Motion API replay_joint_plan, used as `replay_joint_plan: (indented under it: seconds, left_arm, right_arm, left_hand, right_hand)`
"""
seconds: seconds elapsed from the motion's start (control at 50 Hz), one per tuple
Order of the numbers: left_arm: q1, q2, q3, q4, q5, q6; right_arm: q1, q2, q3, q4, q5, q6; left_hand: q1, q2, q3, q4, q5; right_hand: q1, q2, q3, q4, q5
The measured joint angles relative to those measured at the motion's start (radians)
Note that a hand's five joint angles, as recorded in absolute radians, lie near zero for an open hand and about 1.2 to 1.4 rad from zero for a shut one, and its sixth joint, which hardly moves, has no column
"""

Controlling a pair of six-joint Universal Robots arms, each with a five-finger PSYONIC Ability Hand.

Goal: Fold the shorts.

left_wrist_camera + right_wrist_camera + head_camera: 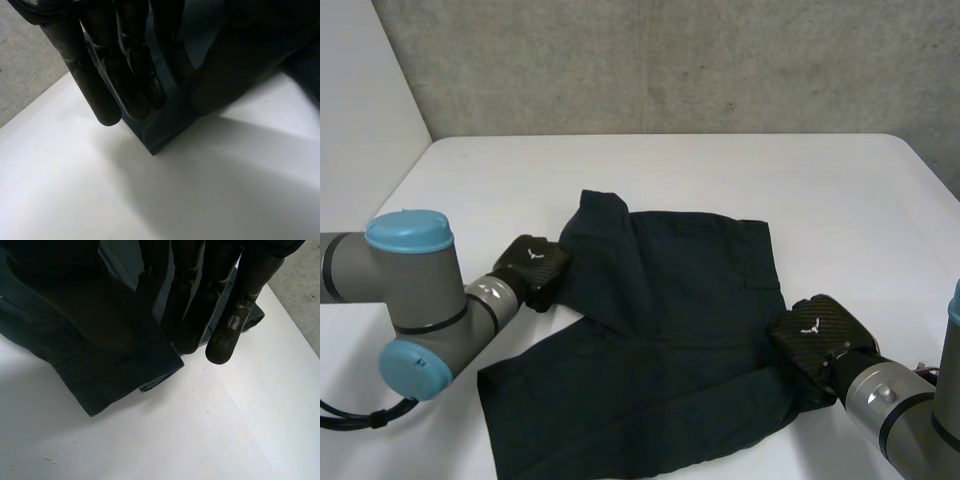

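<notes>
Dark navy shorts [670, 340] lie spread on the white table [720, 170]. My left hand [532, 266] is at their left edge, about halfway along. In the left wrist view its straight fingers [125, 65] pinch a corner of the shorts [170, 125] against the thumb, and that corner hangs just above the table. My right hand [815, 338] is at the shorts' right edge, toward the near side. In the right wrist view its fingers [200, 300] pinch a hemmed edge of the shorts [115, 375] against the thumb, raised slightly off the table.
White table surface runs all round the shorts, with wide room at the far side and at the right. A grey concrete wall [670, 60] stands behind the table's far edge.
</notes>
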Motion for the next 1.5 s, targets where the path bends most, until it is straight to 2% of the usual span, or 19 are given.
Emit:
replay_joint_plan:
  seconds: [0.08,0.3,0.5,0.7,0.8,0.82,0.9,1.02,1.12,1.2,1.36,1.5]
  left_arm:
    - [0.0,0.002,0.005,0.004,-0.032,0.0]
    - [-0.014,0.019,-0.038,-0.003,-0.28,0.037]
    - [-0.048,0.09,-0.127,0.003,-0.365,0.08]
    - [-0.082,0.076,-0.125,-0.003,-0.473,0.081]
    - [-0.092,0.082,-0.129,-0.006,-0.49,0.08]
    - [-0.096,0.09,-0.129,-0.006,-0.49,0.079]
    - [-0.11,0.156,-0.136,-0.008,-0.488,0.075]
    - [-0.12,0.317,-0.19,-0.025,-0.483,0.059]
    - [-0.14,0.475,-0.285,-0.086,-0.468,-0.007]
    - [-0.173,0.571,-0.364,-0.191,-0.444,-0.118]
    - [-0.266,0.652,-0.47,-0.436,-0.391,-0.385]
    - [-0.33,0.679,-0.527,-0.484,-0.384,-0.48]
  right_arm:
    - [0.0,0.0,0.0,-0.004,0.001,0.0]
    - [0.009,0.012,-0.003,-0.013,0.004,0.001]
    - [0.013,0.014,-0.007,-0.015,0.007,0.002]
    - [0.013,0.014,-0.005,-0.012,0.01,0.003]
    - [0.013,0.014,-0.004,-0.011,0.01,0.003]
    - [0.013,0.014,-0.005,-0.011,0.01,0.004]
    - [0.013,0.013,-0.013,-0.012,0.009,0.018]
    - [0.014,0.017,-0.037,-0.01,0.01,0.084]
    - [0.014,0.041,-0.075,-0.009,0.011,0.181]
    - [0.015,0.072,-0.103,-0.011,0.012,0.241]
    - [0.021,0.11,-0.122,-0.013,0.018,0.271]
    - [0.025,0.112,-0.12,-0.014,0.022,0.271]
  left_hand:
    - [0.0,0.034,0.032,0.039,0.011]
    - [0.0,0.034,0.032,0.04,0.011]
    - [0.0,0.034,0.032,0.04,0.011]
    - [0.0,0.034,0.032,0.04,0.011]
    - [-0.044,-0.066,-0.049,-0.051,-0.046]
    - [-0.459,-0.46,-0.451,-0.465,-0.447]
    - [-0.644,-0.685,-0.675,-0.693,-0.677]
    - [-0.644,-0.69,-0.68,-0.7,-0.683]
    - [-0.644,-0.69,-0.68,-0.7,-0.683]
    - [-0.64,-0.687,-0.678,-0.693,-0.678]
    - [-0.64,-0.686,-0.678,-0.693,-0.673]
    - [-0.64,-0.679,-0.678,-0.68,-0.661]
  right_hand:
    - [0.0,0.0,0.0,0.0,0.0]
    - [0.0,0.0,0.0,0.0,0.0]
    - [0.0,0.0,0.0,0.0,0.0]
    - [0.0,0.0,0.0,0.0,0.0]
    - [-0.001,0.0,0.0,0.0,0.0]
    - [-0.001,0.0,0.0,0.0,0.0]
    - [-0.001,0.0,0.0,0.0,0.0]
    - [-0.001,0.0,0.0,0.0,0.0]
    - [-0.001,0.0,0.0,0.0,0.0]
    - [-0.001,0.0,0.0,0.0,0.0]
    - [-0.001,0.0,0.0,0.0,0.0]
    - [-0.001,0.0,0.0,0.0,0.0]
